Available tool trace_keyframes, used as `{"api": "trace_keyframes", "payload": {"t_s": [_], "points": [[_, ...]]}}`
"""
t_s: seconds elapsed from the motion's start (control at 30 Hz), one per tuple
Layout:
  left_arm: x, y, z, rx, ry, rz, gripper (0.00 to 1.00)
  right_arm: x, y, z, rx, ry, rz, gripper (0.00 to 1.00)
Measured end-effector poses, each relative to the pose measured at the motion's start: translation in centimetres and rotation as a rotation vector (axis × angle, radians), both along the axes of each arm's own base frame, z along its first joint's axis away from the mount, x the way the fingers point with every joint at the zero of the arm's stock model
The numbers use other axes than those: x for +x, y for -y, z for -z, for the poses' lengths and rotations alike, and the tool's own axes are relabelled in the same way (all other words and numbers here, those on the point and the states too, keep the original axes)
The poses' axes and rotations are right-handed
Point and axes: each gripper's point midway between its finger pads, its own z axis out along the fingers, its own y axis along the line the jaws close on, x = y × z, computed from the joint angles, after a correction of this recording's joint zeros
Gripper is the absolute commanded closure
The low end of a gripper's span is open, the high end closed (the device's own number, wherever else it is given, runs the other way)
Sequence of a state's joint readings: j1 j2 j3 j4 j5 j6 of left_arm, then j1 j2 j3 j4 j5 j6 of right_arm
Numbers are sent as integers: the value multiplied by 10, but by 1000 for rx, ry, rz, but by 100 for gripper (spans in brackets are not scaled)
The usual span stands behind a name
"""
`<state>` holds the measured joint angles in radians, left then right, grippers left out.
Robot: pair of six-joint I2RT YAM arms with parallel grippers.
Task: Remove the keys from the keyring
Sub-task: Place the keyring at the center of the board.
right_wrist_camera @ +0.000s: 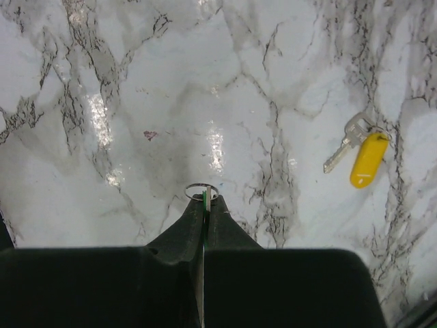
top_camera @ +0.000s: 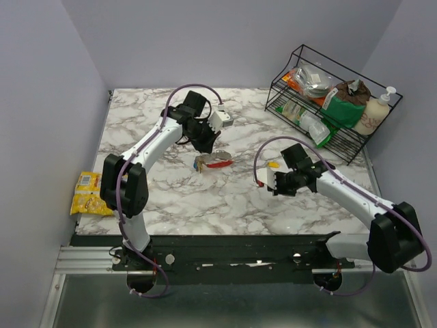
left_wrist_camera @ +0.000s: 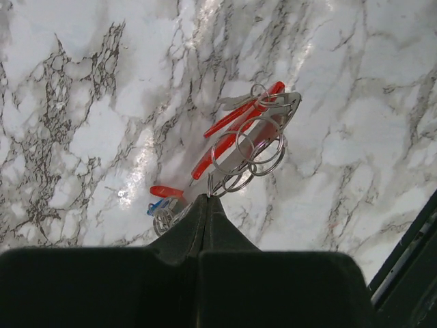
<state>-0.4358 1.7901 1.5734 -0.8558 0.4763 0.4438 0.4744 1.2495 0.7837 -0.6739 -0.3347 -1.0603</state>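
Note:
The keyring [left_wrist_camera: 235, 133], a red and grey clip, is near the table's middle [top_camera: 218, 162] with several small metal rings [left_wrist_camera: 249, 147] threaded on it. A red-tagged key [left_wrist_camera: 167, 191] and a blue-tagged key [left_wrist_camera: 156, 207] are bunched beside my left fingertips. My left gripper [left_wrist_camera: 208, 198] [top_camera: 205, 150] is shut, pinching one of those thin rings at its tip. My right gripper [right_wrist_camera: 203, 201] [top_camera: 263, 182] hovers apart to the right, shut on a green key edge-on, its small ring [right_wrist_camera: 201, 190] poking out. A yellow-tagged key [right_wrist_camera: 367, 158] [top_camera: 273, 164] lies loose on the marble.
A black wire rack [top_camera: 311, 119] with snack bags and a soap bottle [top_camera: 374, 113] stands at the back right. A yellow snack packet [top_camera: 89, 193] lies off the table's left edge. The dark front rail [left_wrist_camera: 410, 266] runs along the near side.

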Motion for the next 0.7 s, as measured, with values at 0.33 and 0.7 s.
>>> {"api": "trace_keyframes", "payload": {"t_s": [0.33,0.7], "points": [[40,-8,50,89,-64,-86,91,3,-11,38,-35,-111,-21,82],[44,-15,62,93,-105,-125,40,21,-23,41,6,-65,29,0]]}}
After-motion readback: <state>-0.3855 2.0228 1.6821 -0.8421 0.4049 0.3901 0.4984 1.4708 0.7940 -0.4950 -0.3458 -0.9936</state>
